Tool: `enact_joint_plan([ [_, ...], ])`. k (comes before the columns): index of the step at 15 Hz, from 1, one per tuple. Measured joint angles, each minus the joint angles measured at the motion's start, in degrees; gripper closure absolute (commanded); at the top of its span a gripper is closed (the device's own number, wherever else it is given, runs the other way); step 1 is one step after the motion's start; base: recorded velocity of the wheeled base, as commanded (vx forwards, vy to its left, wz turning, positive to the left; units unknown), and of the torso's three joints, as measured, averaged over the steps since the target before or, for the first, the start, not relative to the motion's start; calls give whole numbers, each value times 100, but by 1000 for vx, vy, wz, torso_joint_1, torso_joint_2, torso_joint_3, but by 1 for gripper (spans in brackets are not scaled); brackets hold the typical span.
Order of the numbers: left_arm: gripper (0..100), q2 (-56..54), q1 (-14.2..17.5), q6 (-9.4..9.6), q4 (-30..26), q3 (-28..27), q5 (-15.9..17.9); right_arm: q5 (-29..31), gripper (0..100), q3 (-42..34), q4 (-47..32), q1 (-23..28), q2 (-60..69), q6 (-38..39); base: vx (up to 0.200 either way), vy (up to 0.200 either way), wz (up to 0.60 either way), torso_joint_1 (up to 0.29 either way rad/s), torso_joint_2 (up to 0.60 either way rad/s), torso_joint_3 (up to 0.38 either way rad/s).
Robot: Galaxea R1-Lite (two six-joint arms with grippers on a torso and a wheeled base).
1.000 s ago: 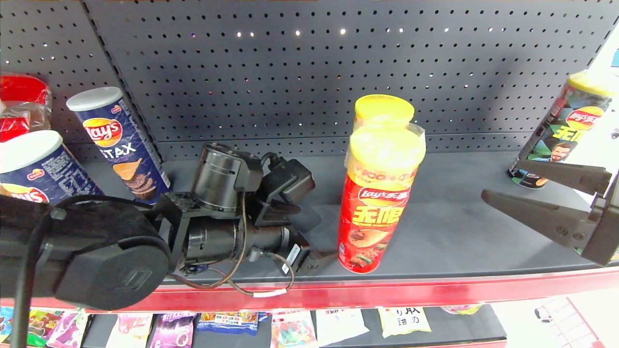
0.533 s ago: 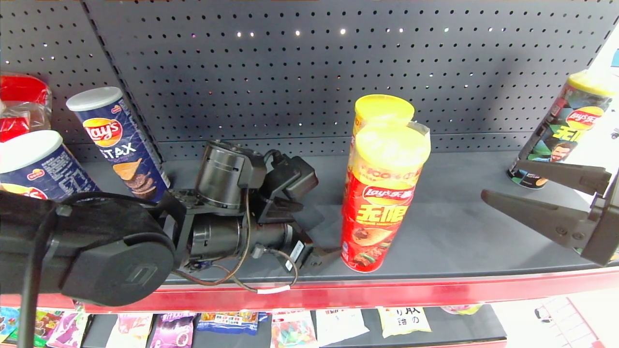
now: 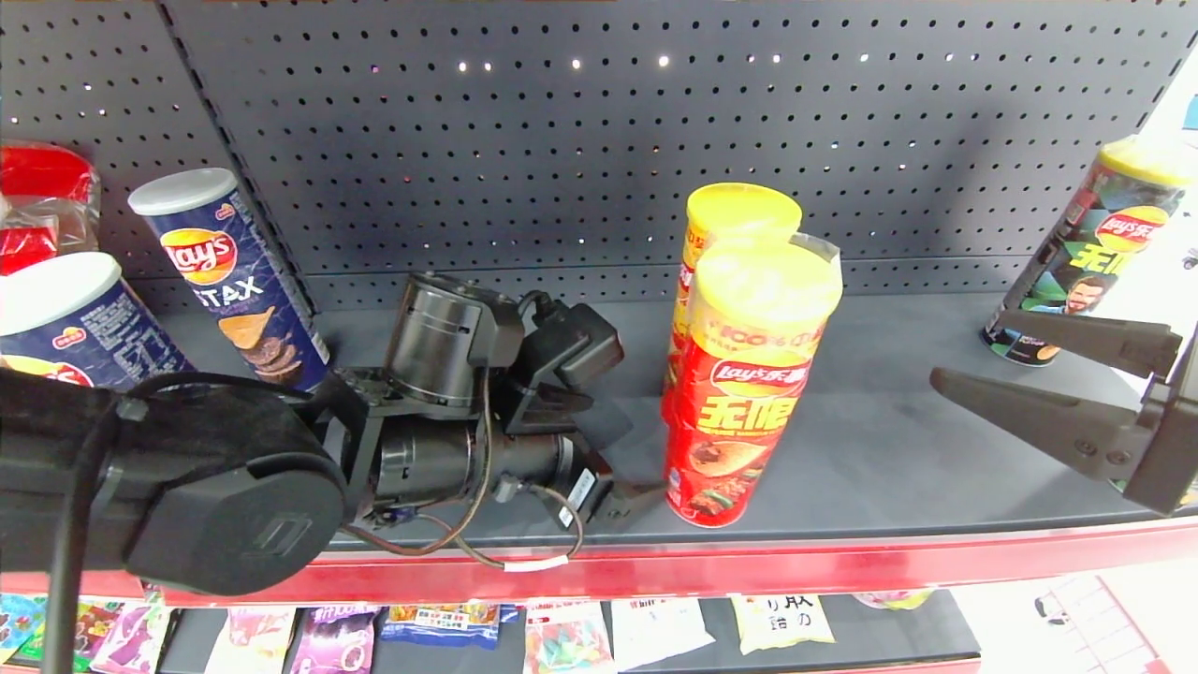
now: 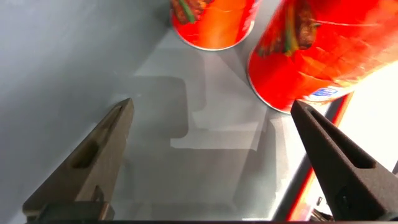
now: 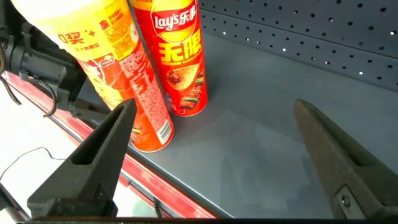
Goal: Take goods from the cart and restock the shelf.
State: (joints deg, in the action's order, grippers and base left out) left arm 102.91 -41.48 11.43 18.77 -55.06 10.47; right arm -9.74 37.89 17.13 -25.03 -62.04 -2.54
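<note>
Two red chip cans with yellow lids stand on the grey shelf (image 3: 889, 440). The front can (image 3: 744, 393) (image 4: 317, 50) (image 5: 124, 74) is near the shelf's red lip, and the back can (image 3: 739, 211) (image 4: 214, 22) (image 5: 177, 56) is right behind it. My left gripper (image 3: 627, 459) (image 4: 211, 106) lies low on the shelf just left of the front can. It is open, with one fingertip (image 4: 301, 115) at the can's base and nothing between the fingers. My right gripper (image 3: 969, 351) (image 5: 214, 106) is open over the shelf's right part, apart from both cans.
Two blue chip cans (image 3: 229, 271) (image 3: 75, 323) and a red packet (image 3: 37, 201) stand at the left. A dark can (image 3: 1086, 253) stands at the far right, behind my right gripper. A pegboard wall (image 3: 562, 140) backs the shelf. Snack packets (image 3: 562, 637) lie on the shelf below.
The front red can has shifted a little to the right along the shelf. My left gripper moved right with it. The right gripper has stayed still.
</note>
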Motion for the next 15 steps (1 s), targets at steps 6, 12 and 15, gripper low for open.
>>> enact_joint_plan([
  [6, 0, 1, -16, -5, 2, 16, -2, 0, 0, 0, -2, 0, -2, 0, 0, 0, 0, 0, 0, 0],
  [12, 0, -429, 0, -205, 0, 385, -148, 0, 0, -121, -13, -38, 104, -6, 0, 0, 0, 0, 0, 0],
  [15, 0, -1331, 1, -285, -57, 1072, -301, -11, 0, -361, -22, -60, 346, -13, 0, 0, 0, 0, 0, 0],
])
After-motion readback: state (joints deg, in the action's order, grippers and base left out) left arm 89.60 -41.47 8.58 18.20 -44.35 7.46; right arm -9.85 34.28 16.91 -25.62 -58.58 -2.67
